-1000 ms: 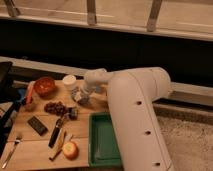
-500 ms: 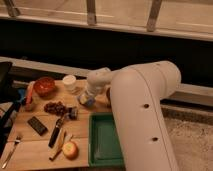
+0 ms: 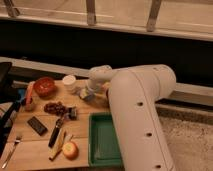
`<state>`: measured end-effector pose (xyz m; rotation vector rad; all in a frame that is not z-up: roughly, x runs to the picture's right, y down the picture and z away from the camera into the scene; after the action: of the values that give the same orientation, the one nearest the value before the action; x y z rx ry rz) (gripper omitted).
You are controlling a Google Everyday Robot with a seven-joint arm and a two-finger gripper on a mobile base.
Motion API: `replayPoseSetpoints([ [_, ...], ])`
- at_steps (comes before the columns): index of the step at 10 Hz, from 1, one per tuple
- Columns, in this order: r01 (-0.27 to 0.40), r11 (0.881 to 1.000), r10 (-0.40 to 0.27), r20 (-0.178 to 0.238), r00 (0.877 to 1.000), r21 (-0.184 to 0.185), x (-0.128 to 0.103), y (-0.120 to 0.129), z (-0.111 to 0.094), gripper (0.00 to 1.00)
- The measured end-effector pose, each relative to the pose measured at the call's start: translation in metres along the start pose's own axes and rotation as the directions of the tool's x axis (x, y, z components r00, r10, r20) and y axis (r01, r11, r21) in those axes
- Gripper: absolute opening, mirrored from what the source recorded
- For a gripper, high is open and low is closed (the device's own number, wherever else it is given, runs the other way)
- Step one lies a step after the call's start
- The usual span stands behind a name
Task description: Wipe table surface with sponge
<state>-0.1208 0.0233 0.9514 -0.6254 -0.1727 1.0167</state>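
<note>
The table surface point(image 3: 40, 142) is a light-brown wooden top at the left of the camera view. The sponge point(image 3: 86, 94), pale yellow with a blue-grey face, is at my gripper's tip, above the table. My gripper point(image 3: 92, 91) is at the end of the big white arm point(image 3: 140, 110), shut a little above the table, with the sponge at its tip. The wrist point(image 3: 100, 76) hides part of the sponge.
A green tray point(image 3: 94, 150) lies at the front right of the table. A red bowl point(image 3: 45, 86), grapes point(image 3: 54, 107), a small dark cube point(image 3: 73, 113), a black bar point(image 3: 37, 125), a knife point(image 3: 55, 136), an apple point(image 3: 70, 150) and a fork point(image 3: 11, 150) are spread over the table's left half.
The gripper has shifted a little to the right along the table, with the sponge moving along at its tip. The arm's elbow is in about the same place. Other objects have not moved.
</note>
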Motion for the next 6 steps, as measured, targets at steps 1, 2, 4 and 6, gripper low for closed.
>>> replayPoseSetpoints([
  [1,0.018,1.000,-0.017,0.013,1.000,-0.022,-0.011,0.008,0.008,0.00],
  [2,0.033,0.999,-0.032,0.019,0.999,-0.038,-0.016,0.017,0.013,0.00],
  [4,0.069,0.996,-0.068,0.020,0.997,-0.063,-0.013,0.043,0.016,0.00],
  [6,0.077,0.995,-0.078,-0.009,0.997,-0.067,0.003,0.063,0.013,0.00],
])
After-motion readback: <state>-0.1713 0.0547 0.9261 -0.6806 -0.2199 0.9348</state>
